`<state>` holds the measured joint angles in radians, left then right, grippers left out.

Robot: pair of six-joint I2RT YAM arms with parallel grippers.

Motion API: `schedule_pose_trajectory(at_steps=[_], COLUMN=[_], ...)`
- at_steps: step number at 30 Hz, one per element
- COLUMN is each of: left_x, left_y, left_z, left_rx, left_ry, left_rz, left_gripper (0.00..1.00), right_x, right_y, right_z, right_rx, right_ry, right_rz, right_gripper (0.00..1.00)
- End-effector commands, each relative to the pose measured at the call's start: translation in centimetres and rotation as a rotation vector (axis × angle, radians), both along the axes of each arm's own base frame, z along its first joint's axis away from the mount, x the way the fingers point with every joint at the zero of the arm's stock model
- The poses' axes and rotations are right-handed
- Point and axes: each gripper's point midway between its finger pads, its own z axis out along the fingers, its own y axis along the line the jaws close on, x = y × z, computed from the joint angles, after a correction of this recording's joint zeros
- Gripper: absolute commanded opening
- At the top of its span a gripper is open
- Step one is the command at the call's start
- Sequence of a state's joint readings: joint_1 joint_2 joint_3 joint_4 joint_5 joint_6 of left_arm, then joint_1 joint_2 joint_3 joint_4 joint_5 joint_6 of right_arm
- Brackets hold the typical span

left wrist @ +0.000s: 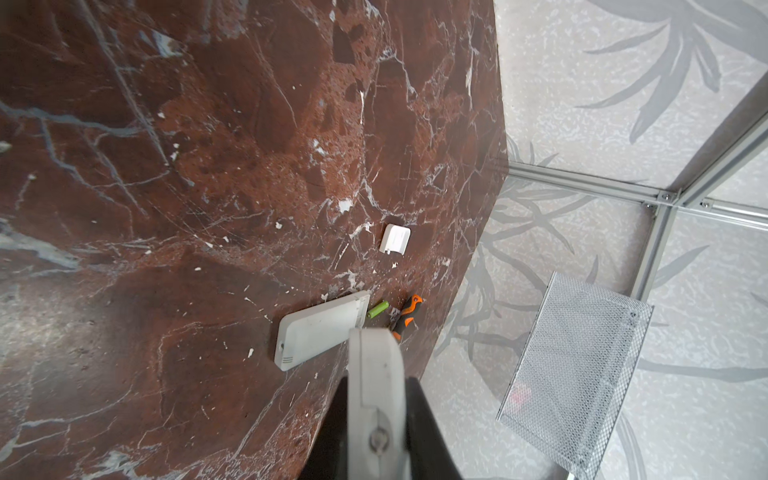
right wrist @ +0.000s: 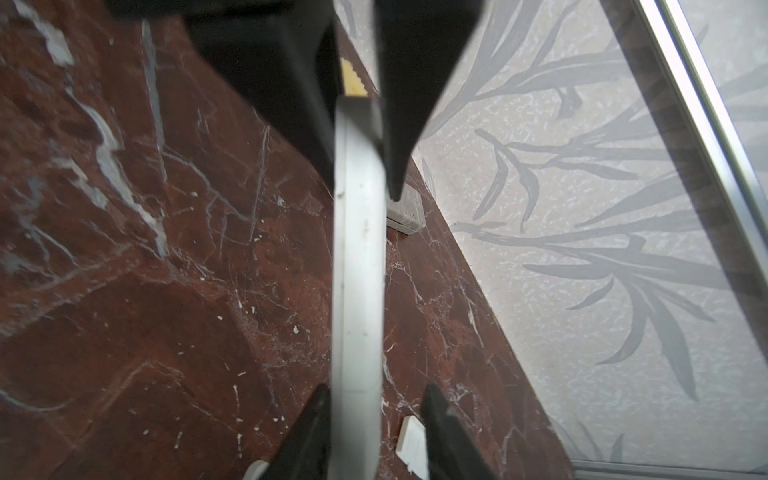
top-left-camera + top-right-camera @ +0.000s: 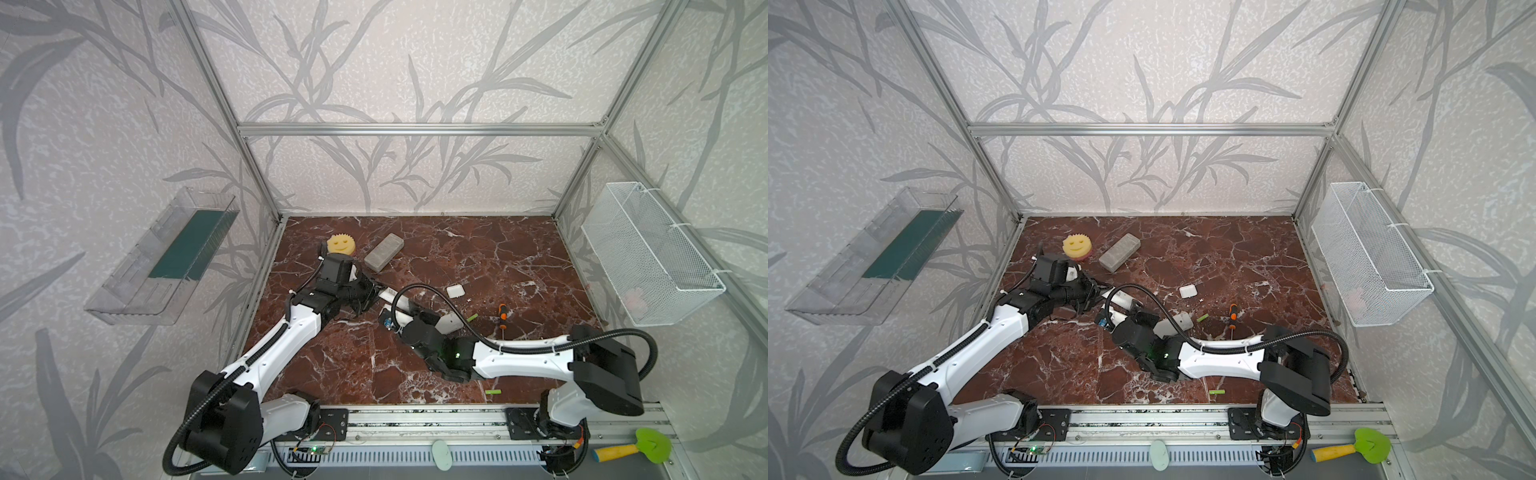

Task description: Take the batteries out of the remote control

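White slim plastic remote control (image 2: 359, 270): left gripper (image 1: 376, 386), jaws clamped on one end, seemingly steadies it; right gripper (image 2: 376, 399), jaws parted, loosely straddles the other end, probably regrasping.

The red-brown marble tabletop (image 3: 519, 257) is carrying everything. Nr the far corner a yellow smiley sponge (image 3: 340, 244) is lying, & just beside it a grey block (image 3: 384, 252). More to the middle a small white lid (image 3: 455, 290) is resting flat. A white remote (image 1: 320, 332) is lying plain side up, w/ a green battery (image 1: 377, 309) just beside its end & an orange-black screwdriver (image 1: 409, 309) next to that. A second battery (image 3: 493, 391) is lying nr the front edge, well apart.
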<state>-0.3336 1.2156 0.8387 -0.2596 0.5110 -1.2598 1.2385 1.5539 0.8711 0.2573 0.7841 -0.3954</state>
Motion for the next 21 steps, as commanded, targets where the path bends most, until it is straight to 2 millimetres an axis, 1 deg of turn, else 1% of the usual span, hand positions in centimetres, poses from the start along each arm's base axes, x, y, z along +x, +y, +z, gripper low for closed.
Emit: schedule_pose_trajectory(at_steps=[1,3,5,8,11,14,16,21], left_x=[0.8,1.1,1.4,2.0,2.1,2.1,1.9,1.3], left_y=[0.0,0.3,0.6,1.3,1.7,2.1,2.2,1.5], left_z=[1.8,2.3,2.8,3.5,4.6,5.7,6.5,9.1], left_rx=[0.054,0.073,0.101,0.157,0.201,0.22,0.218,0.16], left_ry=[-0.11,-0.156,-0.211,-0.319,-0.44,-0.547,-0.615,-0.777], left_rz=[-0.053,-0.063,-0.063,-0.065,-0.083,-0.08,-0.079,-0.106], left_gripper=[0.06,0.04,0.03,0.0,0.0,0.0,0.0,0.0], right_x=[-0.9,-1.5,-1.9,-1.7,-1.4,-0.8,-0.8,-1.0], right_y=[-1.2,-2.2,-3.2,-4.7,-5.7,-6.8,-7.2,-7.3], right_z=[5.1,6.3,6.9,7.2,7.3,7.7,7.7,8.1], right_rx=[0.249,0.348,0.437,0.603,0.778,0.894,0.944,1.106], right_ry=[0.025,0.077,0.143,0.309,0.467,0.543,0.586,0.707], right_rz=[-0.025,-0.03,-0.04,-0.06,-0.067,-0.098,-0.119,-0.113], right_gripper=[0.5,0.55,0.57,0.59,0.59,0.6,0.6,0.63])
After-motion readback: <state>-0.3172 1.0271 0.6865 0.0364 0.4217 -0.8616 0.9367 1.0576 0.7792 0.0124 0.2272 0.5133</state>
